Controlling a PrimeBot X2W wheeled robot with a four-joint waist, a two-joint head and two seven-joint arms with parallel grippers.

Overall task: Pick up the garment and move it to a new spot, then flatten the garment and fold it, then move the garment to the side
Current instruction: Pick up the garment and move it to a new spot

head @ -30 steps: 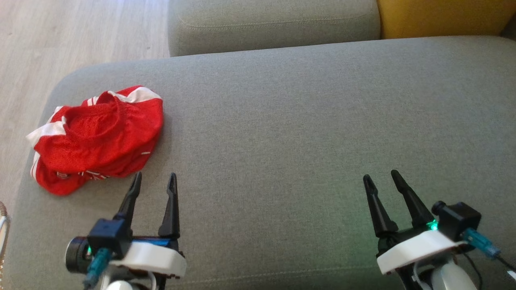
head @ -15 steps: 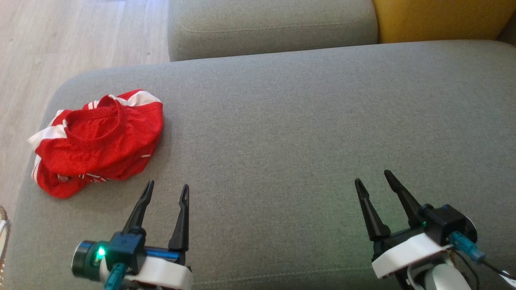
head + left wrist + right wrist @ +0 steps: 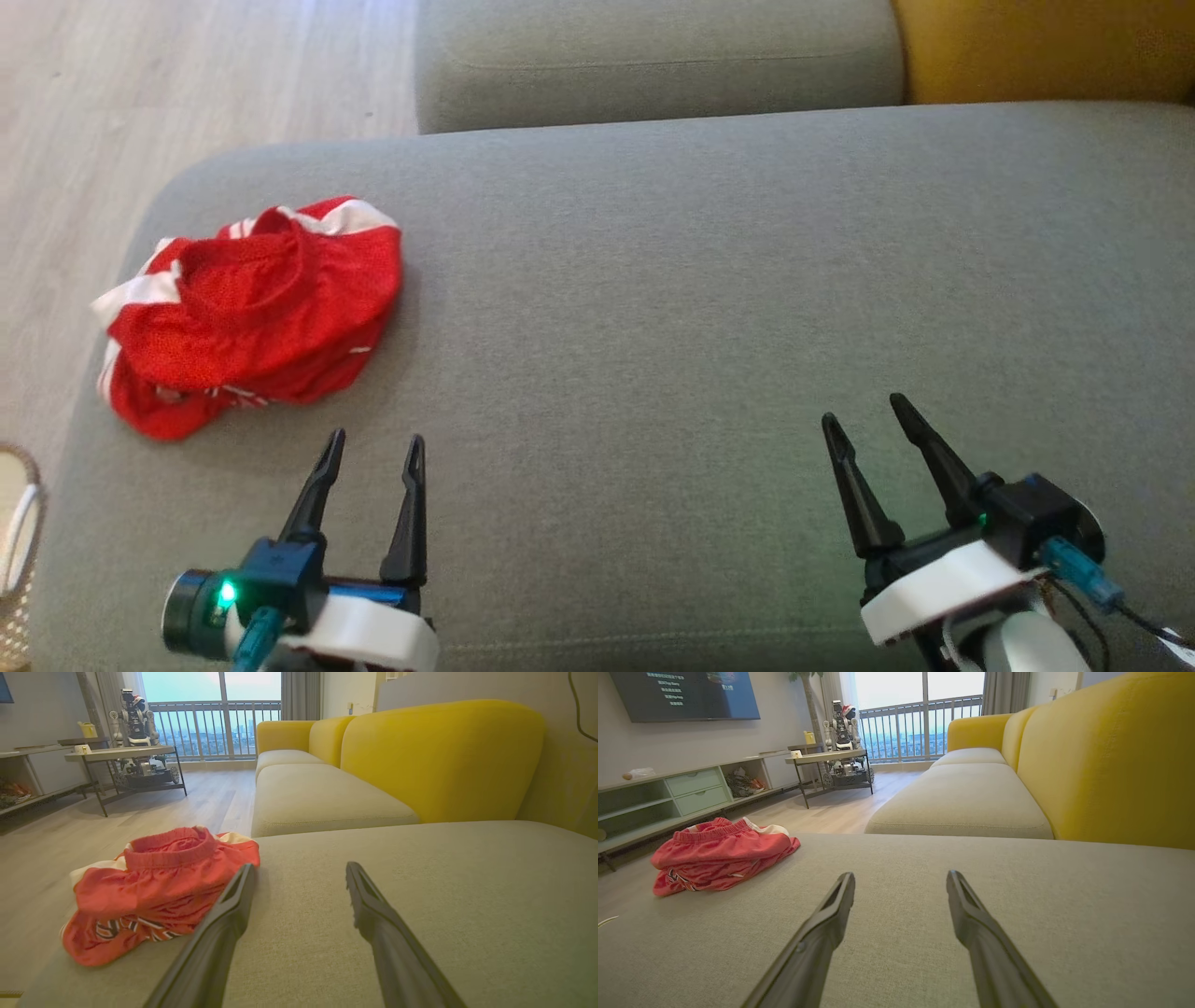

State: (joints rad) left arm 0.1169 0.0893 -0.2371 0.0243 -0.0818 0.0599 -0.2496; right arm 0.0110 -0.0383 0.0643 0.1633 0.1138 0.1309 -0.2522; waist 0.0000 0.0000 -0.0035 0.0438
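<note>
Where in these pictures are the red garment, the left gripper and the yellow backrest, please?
red garment (image 3: 252, 313): head view, middle of the crumpled cloth.
left gripper (image 3: 375, 437): head view, midway between its open jaws' tips.
yellow backrest (image 3: 439, 756): left wrist view, centre of its front face.

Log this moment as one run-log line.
phase: pre-grasp | garment: bunched, left end of sofa seat | left end effector: open, beside garment, not touching | right end effector: open, empty

Print on the red shorts (image 3: 252, 317) half tucked under a fold, television (image 3: 686, 695) lettering too small for me to read
</note>
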